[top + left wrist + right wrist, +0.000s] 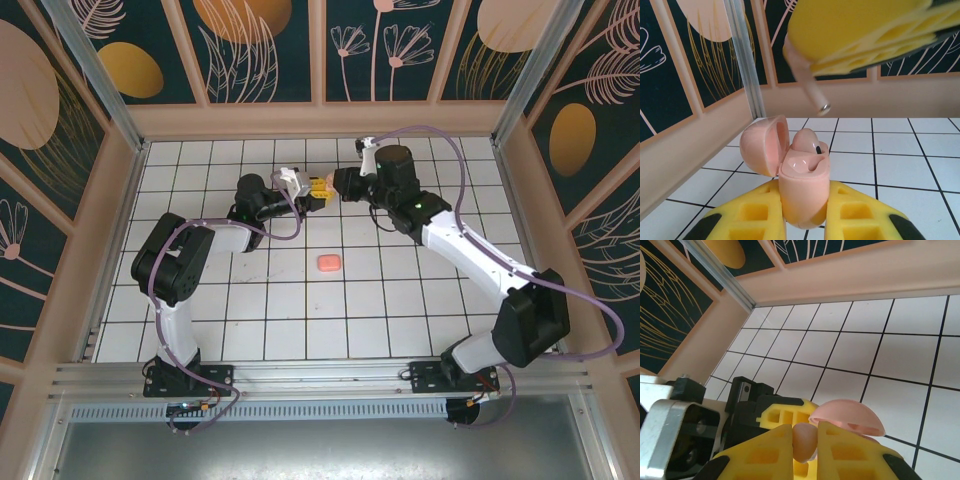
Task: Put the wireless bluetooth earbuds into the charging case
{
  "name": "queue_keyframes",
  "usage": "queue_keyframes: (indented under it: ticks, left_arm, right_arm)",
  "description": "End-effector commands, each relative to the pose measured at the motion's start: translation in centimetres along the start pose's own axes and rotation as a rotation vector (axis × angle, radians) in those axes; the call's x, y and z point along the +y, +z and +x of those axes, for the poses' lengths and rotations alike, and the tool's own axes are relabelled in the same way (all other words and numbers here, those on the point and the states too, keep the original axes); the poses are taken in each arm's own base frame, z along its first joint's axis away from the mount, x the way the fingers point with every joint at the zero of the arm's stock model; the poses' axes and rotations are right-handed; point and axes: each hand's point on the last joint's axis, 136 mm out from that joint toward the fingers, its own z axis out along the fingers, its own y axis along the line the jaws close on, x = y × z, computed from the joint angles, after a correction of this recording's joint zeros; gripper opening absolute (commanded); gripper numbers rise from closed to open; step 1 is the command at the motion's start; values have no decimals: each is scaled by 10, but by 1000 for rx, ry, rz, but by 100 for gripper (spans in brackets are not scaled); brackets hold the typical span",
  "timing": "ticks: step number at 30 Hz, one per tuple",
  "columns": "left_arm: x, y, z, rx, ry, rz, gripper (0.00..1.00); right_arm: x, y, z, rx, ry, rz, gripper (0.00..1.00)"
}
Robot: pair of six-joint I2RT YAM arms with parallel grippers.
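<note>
Two earbuds: seated earbud nested in the open charging case, held earbud just above the case, stem toward it. One coral pod on the tiles, well apart, on the case's near side. Left gripper clamped on the case body, lid tipped aside. Right gripper pinched tight on the held earbud, facing the case head-on. Left arm and right arm both stretched forward.

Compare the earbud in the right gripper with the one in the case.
The held earbud hangs clear of the charging case, stem pointing down; the seated earbud sits in its well, stem hidden. The right gripper pinches the held one; no gripper touches the seated one. Both are pink.
</note>
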Motion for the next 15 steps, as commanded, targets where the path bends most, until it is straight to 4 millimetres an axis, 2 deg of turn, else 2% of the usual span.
queue_keyframes:
  ticks: [1,15]
  left_arm:
    - [1,5,-12,-27,18,2,11]
    - [3,5,-19,-50,-5,-8,11]
  right_arm:
    - [5,6,-5,-35,-8,-21,14]
    - [-14,14,18,29,-26,82,14]
